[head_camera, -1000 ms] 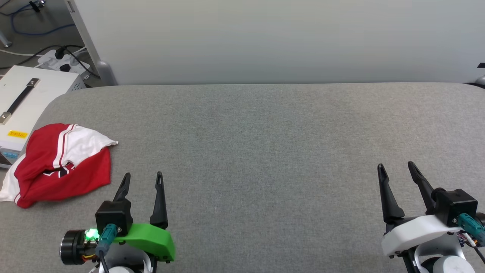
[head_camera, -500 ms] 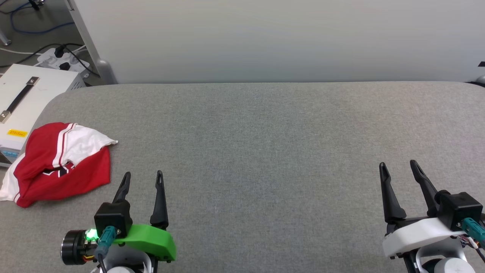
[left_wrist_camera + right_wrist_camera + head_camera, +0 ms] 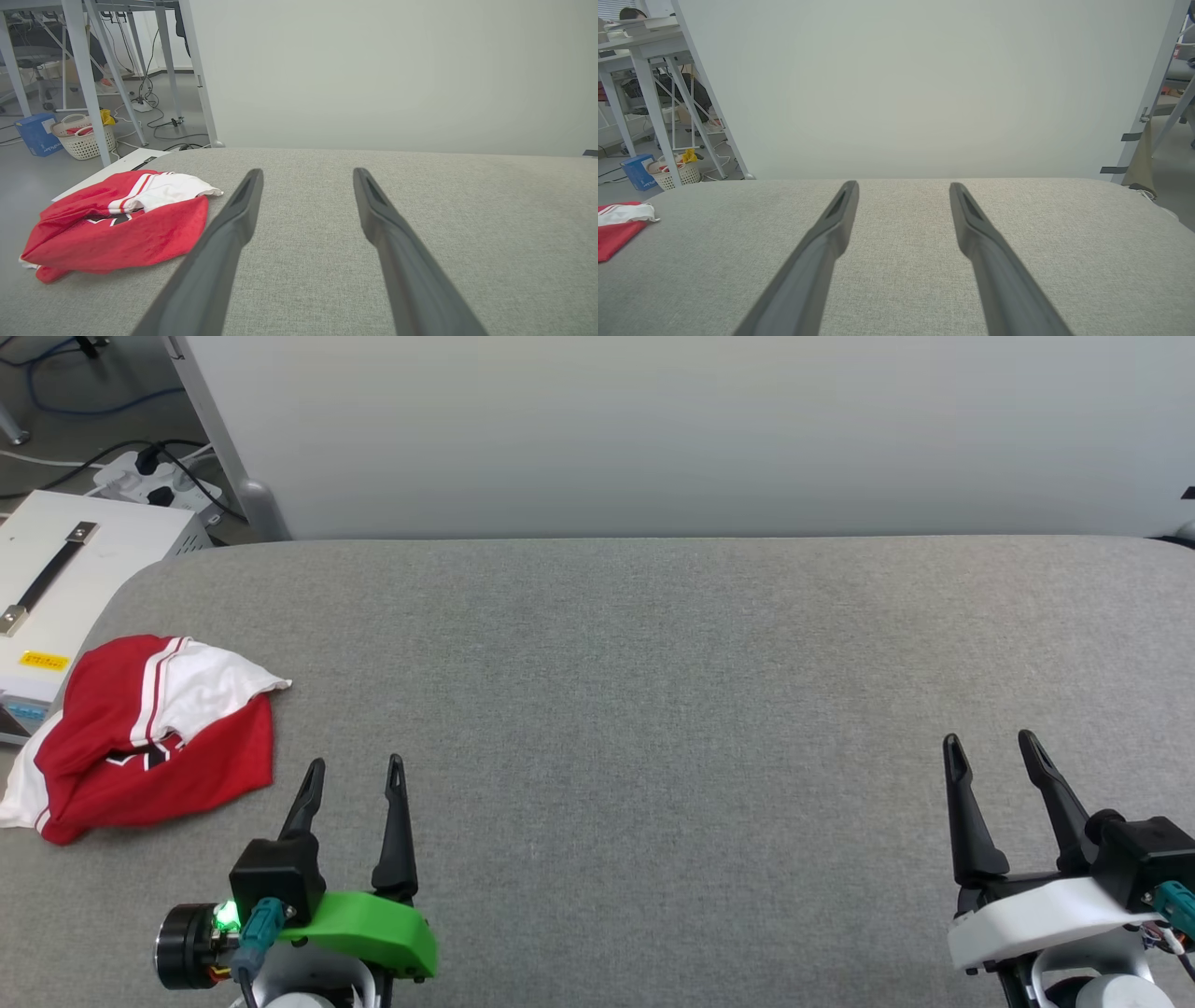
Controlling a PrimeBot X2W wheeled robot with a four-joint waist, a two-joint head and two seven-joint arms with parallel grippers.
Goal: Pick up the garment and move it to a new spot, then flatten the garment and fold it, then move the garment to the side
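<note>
The garment (image 3: 149,747) is a crumpled red jersey with a white sleeve and striped trim, lying at the left edge of the grey table (image 3: 653,691). It also shows at the left in the left wrist view as the garment (image 3: 121,224), and just at the left edge as the garment (image 3: 616,224) in the right wrist view. My left gripper (image 3: 355,767) stands open to the right of the garment, apart from it, nothing between its fingers. My right gripper (image 3: 988,743) is open at the far lower right, empty. My left gripper (image 3: 306,173) and right gripper (image 3: 902,185) point over bare fabric.
A white case (image 3: 56,569) with a black handle stands off the table's left edge, with a power strip (image 3: 140,481) and cables behind it. A pale panel (image 3: 653,429) rises behind the table. A basket (image 3: 84,140) and blue box (image 3: 35,133) sit on the floor.
Both arms have stayed nearly in place in the head view, the right one only a little to the right. The garment lies as before.
</note>
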